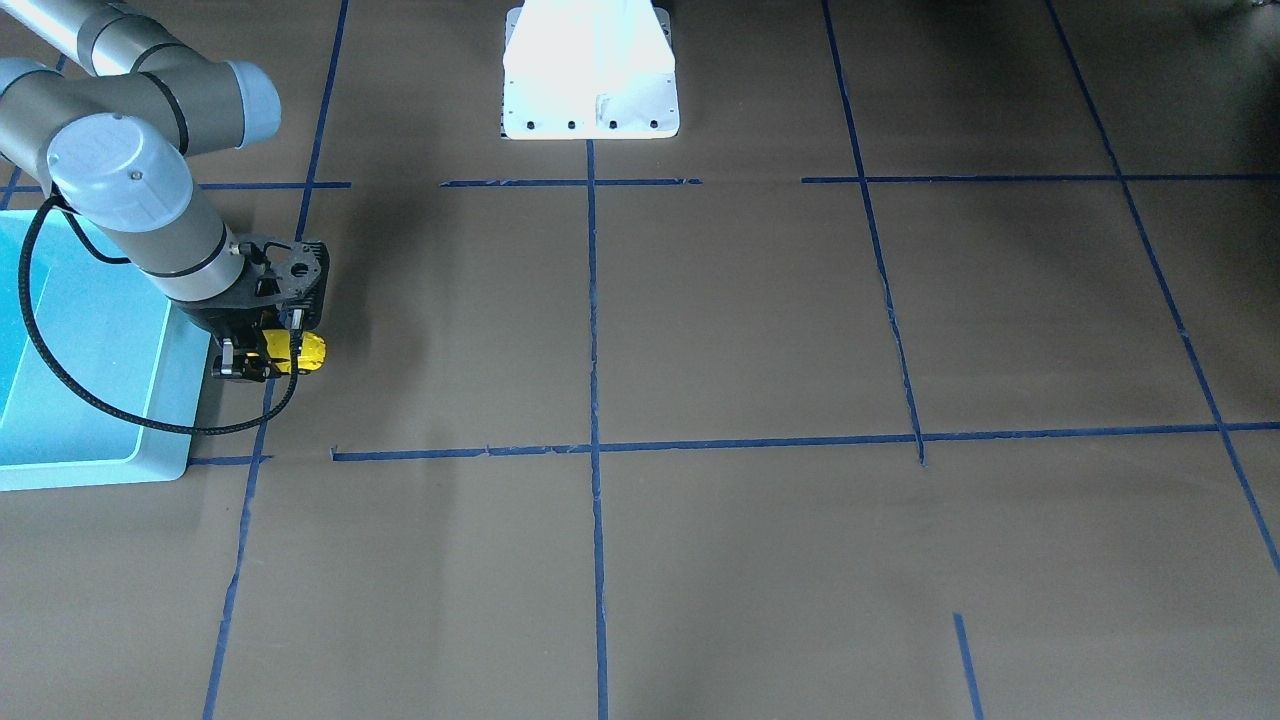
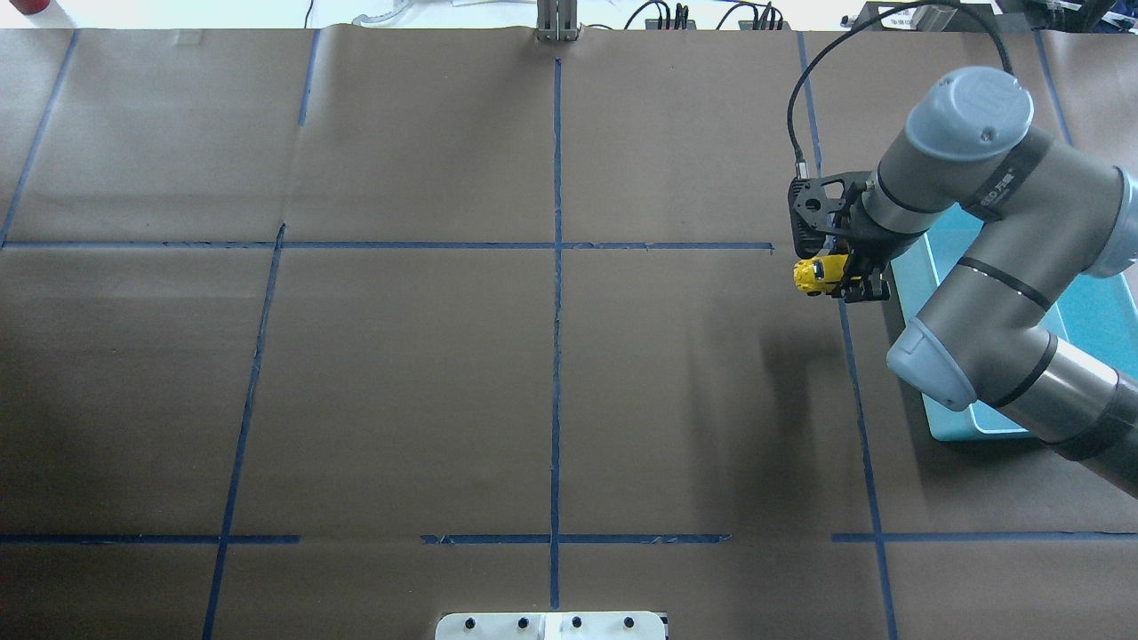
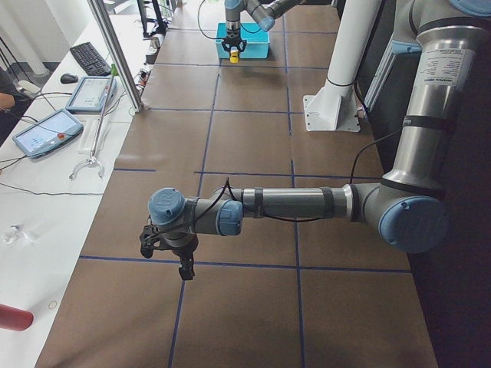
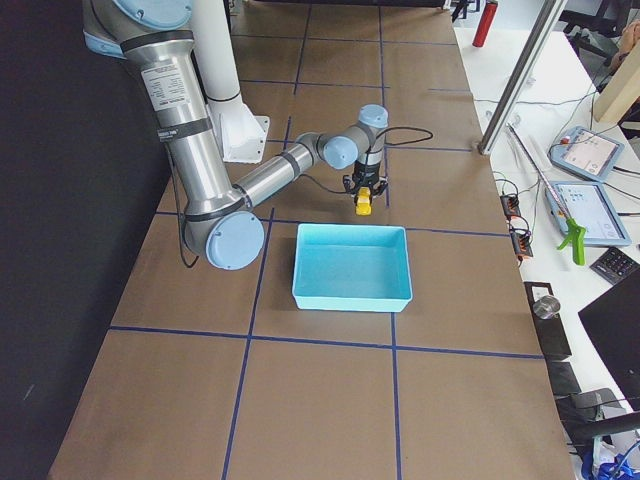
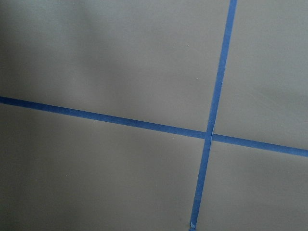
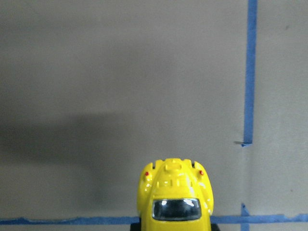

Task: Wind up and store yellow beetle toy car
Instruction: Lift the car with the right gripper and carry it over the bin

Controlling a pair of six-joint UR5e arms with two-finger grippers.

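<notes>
The yellow beetle toy car (image 1: pixel 302 352) is held in my right gripper (image 1: pixel 262 360), which is shut on it. The car's rounded end sticks out past the fingers. It hangs over brown paper just beside the light blue bin (image 1: pixel 170 400), outside the bin's rim. The overhead view shows the car (image 2: pixel 814 274) and the right gripper (image 2: pixel 843 279) left of the bin (image 2: pixel 942 418). The right wrist view shows the car (image 6: pixel 175 197) at the bottom edge. My left gripper (image 3: pixel 182 264) hangs low over the table far from the bin; I cannot tell whether it is open or shut.
The table is covered in brown paper with a grid of blue tape lines (image 2: pixel 556 267). The robot's white base mount (image 1: pixel 590 100) stands at the table's middle edge. The left wrist view shows only paper and a tape crossing (image 5: pixel 208 136).
</notes>
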